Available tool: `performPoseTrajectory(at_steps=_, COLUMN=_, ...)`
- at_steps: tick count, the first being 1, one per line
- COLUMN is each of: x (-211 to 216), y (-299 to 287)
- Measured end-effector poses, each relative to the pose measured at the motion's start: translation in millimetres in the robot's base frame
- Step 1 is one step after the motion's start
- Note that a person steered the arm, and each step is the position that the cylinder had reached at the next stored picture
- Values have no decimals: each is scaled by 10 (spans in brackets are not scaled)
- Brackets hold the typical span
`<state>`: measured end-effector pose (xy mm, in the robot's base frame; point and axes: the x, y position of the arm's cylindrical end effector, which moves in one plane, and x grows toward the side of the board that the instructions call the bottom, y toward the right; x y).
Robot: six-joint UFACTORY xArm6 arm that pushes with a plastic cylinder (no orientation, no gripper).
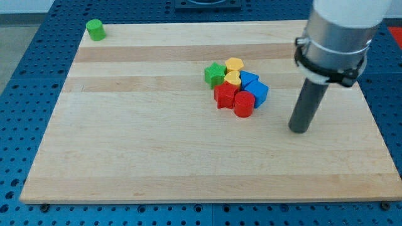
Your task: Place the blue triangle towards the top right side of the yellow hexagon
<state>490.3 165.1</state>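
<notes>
A tight cluster of blocks sits right of the board's centre. The blue triangle [249,79] lies on the cluster's right side, touching a second blue block [259,92] just below it. Two yellow blocks stand at the cluster's top: the yellow hexagon, and below it one, seemingly a heart [235,64], which touches the blue triangle's left side. A green star [215,75] is on the left, a red star [224,96] and a red cylinder [244,104] at the bottom. My tip [299,129] rests on the board to the right of and below the cluster, clear of all blocks.
A green cylinder [95,29] stands alone at the board's top left corner. The wooden board [157,144] ends close to my tip on the view's right; blue perforated table surrounds it.
</notes>
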Motion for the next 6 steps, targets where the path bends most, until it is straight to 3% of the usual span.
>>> performPoseTrajectory(at_steps=1, x=-301, y=77)
performPoseTrajectory(at_steps=3, x=-373, y=171)
performPoseTrajectory(at_steps=4, x=-721, y=201)
performPoseTrajectory(at_steps=5, x=-918, y=-195)
performPoseTrajectory(at_steps=6, x=-739, y=-623)
